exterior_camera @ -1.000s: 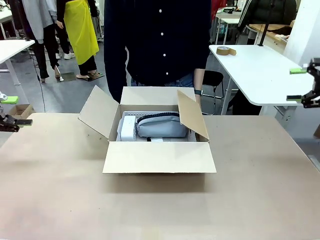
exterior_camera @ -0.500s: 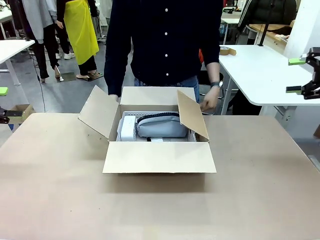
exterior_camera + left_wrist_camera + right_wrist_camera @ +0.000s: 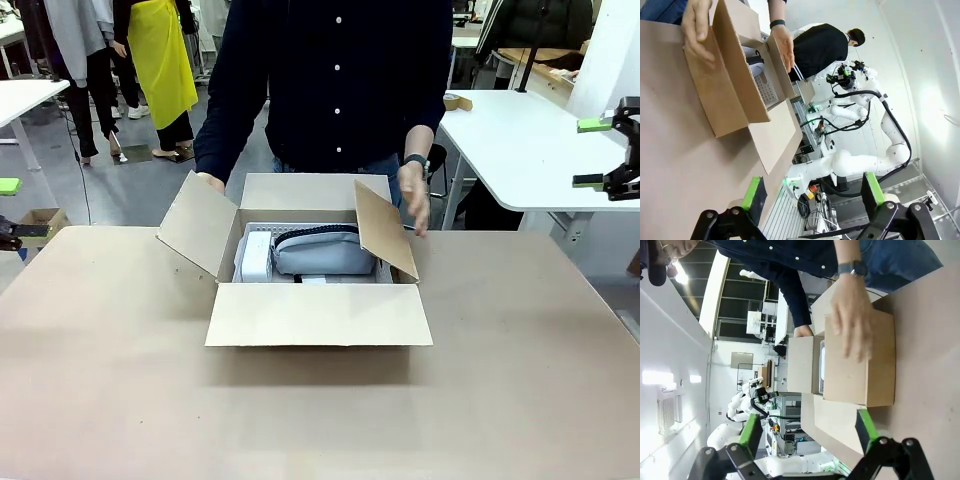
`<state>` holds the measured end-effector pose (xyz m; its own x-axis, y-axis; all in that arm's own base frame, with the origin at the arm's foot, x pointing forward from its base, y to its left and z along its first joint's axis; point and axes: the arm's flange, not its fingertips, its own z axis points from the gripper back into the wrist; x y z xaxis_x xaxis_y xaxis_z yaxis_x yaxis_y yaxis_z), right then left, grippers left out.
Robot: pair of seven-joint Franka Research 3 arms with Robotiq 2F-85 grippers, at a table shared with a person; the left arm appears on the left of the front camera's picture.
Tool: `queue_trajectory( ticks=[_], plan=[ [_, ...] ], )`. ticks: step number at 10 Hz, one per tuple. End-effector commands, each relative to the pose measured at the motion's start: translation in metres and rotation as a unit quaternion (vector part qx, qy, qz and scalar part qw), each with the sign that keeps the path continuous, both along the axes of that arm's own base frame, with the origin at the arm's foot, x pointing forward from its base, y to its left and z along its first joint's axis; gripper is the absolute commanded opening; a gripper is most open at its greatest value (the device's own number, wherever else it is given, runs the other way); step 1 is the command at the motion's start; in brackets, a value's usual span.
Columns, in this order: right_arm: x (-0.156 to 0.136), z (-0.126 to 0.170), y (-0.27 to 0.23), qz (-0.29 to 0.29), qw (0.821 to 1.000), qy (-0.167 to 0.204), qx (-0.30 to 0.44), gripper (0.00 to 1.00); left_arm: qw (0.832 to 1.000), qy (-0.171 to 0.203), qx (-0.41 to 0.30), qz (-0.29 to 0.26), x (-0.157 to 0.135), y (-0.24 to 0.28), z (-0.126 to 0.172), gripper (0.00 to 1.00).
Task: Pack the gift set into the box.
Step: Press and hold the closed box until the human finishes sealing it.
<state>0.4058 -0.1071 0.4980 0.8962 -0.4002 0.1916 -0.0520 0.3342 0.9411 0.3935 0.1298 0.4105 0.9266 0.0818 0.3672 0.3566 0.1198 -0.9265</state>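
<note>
Front view: the box (image 3: 318,315) sits mid-counter (image 3: 300,430) with all 4 flaps open. The near flap lies flat toward the robot, the left flap splays outward, the right flap stands tilted in over the opening, and the far flap leans toward the person. Inside, the pouch (image 3: 322,253) lies lengthwise with its dark zip strip on top. The white pack (image 3: 256,255) lies just beside it on the robot's left. Both rest on a white perforated tray (image 3: 262,228).

The person stands at the far side. One of the person's hands (image 3: 210,181) touches the top edge of the left flap; the other (image 3: 413,195) is at the outer face of the right flap.

The left hand (image 3: 12,210) hangs at the counter's left edge, fingers spread wide with nothing between them. The right hand (image 3: 592,152) is raised off the right side, well apart from the box, likewise spread and empty. Both wrist views show green pads far apart.
</note>
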Motion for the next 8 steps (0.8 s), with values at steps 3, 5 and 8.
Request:
queue_trajectory(
  ticks=[3,5,8],
  plan=[
    [0.0003,0.0026,0.0021,-0.004,1.0,0.003,0.004,1.0,1.0,-0.003,-0.001,0.004,-0.0014,-0.0011,0.0003,1.0],
    [0.0003,0.0026,0.0021,-0.004,1.0,0.003,0.004,1.0,1.0,-0.003,-0.001,0.004,-0.0014,-0.0011,0.0003,1.0],
    [0.0003,0.0026,0.0021,-0.004,1.0,0.003,0.004,1.0,1.0,-0.003,-0.001,0.004,-0.0014,-0.0011,0.0003,1.0]
  ],
)
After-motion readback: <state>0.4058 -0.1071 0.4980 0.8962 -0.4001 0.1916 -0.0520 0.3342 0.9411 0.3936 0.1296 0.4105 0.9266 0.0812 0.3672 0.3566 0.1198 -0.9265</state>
